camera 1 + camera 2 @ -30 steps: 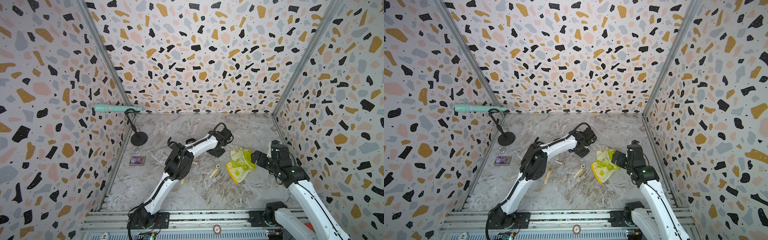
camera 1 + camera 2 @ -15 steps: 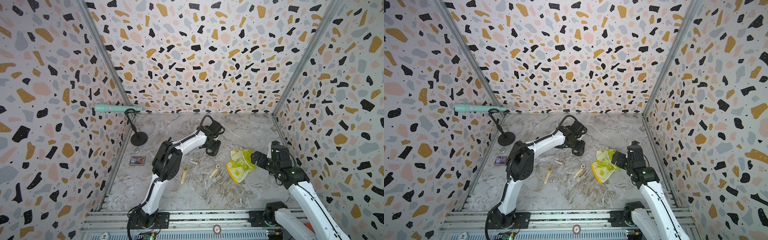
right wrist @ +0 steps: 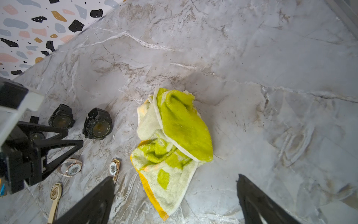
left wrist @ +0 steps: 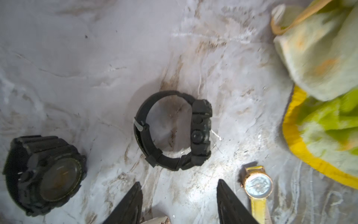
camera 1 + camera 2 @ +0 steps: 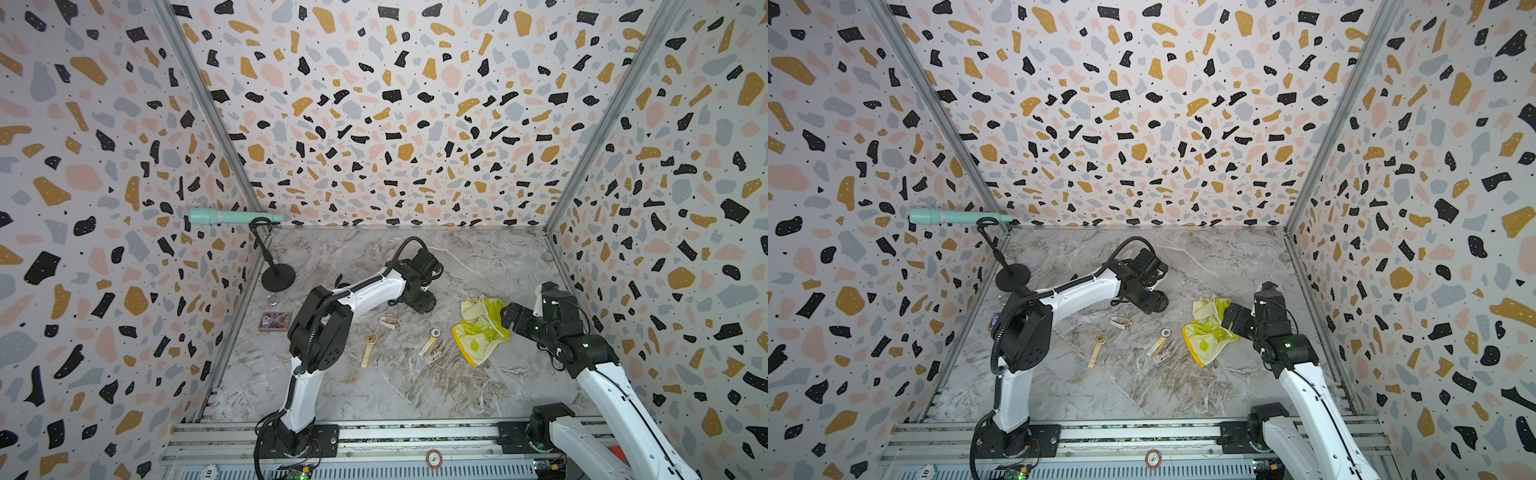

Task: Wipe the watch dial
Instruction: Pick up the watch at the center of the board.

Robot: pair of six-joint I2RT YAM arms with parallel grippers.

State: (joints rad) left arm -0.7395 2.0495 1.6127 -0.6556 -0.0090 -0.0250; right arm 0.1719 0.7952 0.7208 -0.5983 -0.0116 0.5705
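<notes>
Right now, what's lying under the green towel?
Only the marble table shows around the crumpled towel. Nothing pokes out from its edges, but its folds hide whatever may lie beneath.

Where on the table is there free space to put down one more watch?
Two bare patches of table: the far one between the back wall, the right wall and the towel; and the near strip between the gold watch and the rail. The middle is crowded: black watches lie close together beside the towel, under the left arm.
</notes>
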